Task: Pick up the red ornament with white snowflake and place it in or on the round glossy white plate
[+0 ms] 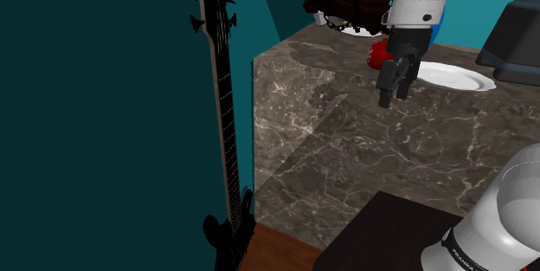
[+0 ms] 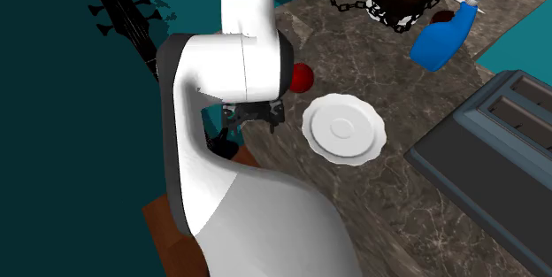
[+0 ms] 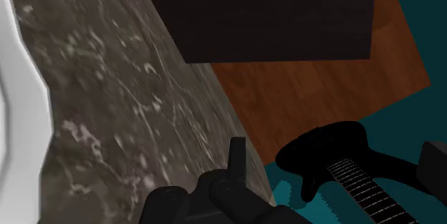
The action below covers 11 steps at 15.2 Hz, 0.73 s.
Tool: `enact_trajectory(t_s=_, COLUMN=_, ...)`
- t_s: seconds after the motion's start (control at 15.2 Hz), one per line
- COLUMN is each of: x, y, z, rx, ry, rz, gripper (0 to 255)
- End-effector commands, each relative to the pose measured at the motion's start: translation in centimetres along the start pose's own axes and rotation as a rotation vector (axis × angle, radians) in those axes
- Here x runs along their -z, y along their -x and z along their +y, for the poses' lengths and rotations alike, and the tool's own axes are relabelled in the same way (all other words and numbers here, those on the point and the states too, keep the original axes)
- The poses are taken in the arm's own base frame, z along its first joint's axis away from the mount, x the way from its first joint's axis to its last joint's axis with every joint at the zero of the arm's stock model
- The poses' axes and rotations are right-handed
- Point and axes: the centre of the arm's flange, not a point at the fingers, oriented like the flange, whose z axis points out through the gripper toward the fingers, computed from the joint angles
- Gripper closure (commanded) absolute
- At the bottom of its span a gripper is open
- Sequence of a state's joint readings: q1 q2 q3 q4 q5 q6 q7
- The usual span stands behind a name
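The red ornament (image 1: 376, 54) rests on the marble counter, partly hidden behind my hand in the shoulder view; a white snowflake mark is faintly visible. In the second exterior view the ornament (image 2: 303, 77) lies just off the rim of the round white plate (image 2: 344, 129). The plate (image 1: 455, 77) is flat on the counter with nothing on it. My gripper (image 1: 395, 89) hangs above the counter beside the ornament, nearer the counter's edge, fingers pointing down, open and holding nothing. From the second exterior view the gripper (image 2: 254, 122) peeks out under the white arm. The plate's rim (image 3: 10, 115) borders the wrist view.
A black guitar (image 1: 227, 122) leans by the counter's edge above a wooden floor (image 3: 315, 90). A dark chained object (image 1: 346, 5), a blue bottle (image 2: 440, 42) and a grey toaster (image 2: 492, 147) stand on the counter around the plate. The stand (image 1: 389, 235) is dark.
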<state>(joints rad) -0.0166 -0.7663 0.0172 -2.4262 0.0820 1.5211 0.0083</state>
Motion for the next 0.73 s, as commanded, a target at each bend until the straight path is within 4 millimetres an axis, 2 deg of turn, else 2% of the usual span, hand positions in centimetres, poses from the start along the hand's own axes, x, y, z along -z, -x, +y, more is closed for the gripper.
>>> enact_trajectory(t_s=0.0, x=0.0, y=0.0, z=0.0, rx=0.0, ry=0.0, rz=0.0, gripper=0)
enact_trajectory(t_s=0.66, x=6.7, y=-5.4, z=11.3, rx=0.001, ry=-0.214, rz=0.143, gripper=0)
